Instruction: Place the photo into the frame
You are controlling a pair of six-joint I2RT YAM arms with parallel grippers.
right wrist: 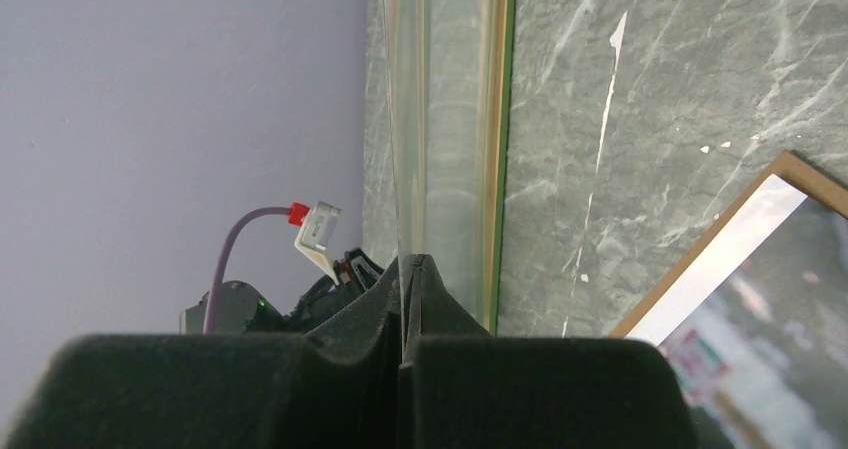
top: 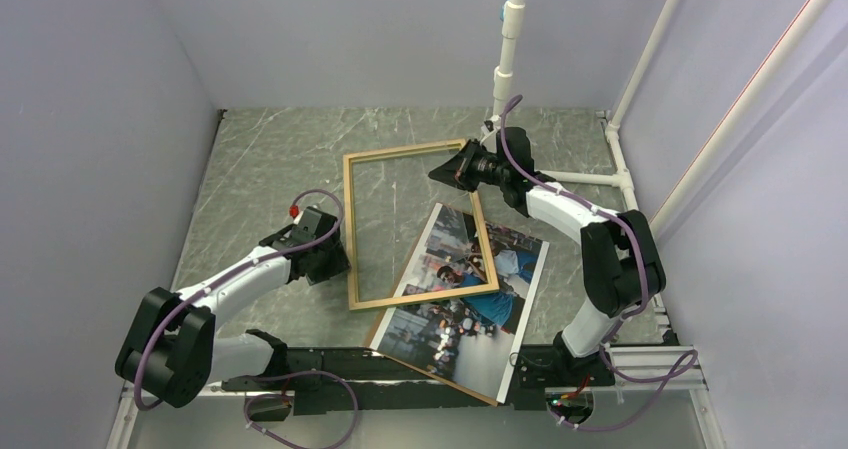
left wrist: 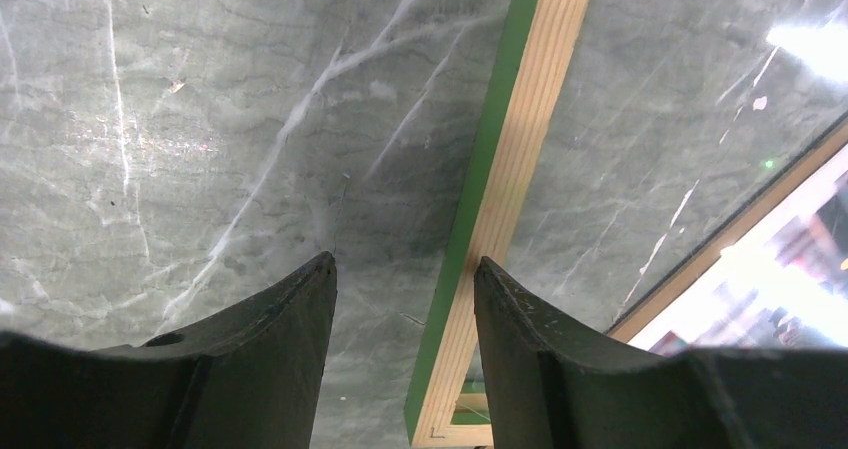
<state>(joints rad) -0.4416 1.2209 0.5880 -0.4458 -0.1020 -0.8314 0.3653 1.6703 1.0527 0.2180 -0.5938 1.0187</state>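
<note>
The frame, light wood with a green outer edge, lies in the middle of the table. Its lower right part overlaps the photo, a street-scene print resting on a brown backing board. My left gripper is open at the frame's left rail. In the left wrist view that rail runs between the fingers of my left gripper, close to the right one. My right gripper is at the frame's far right corner. In its wrist view, the right gripper is shut on the edge of a thin clear pane beside the rail.
White pipe posts stand at the back right, and a low white pipe runs along the table there. Grey walls close in the left, back and right sides. A black rail spans the near edge between the arm bases.
</note>
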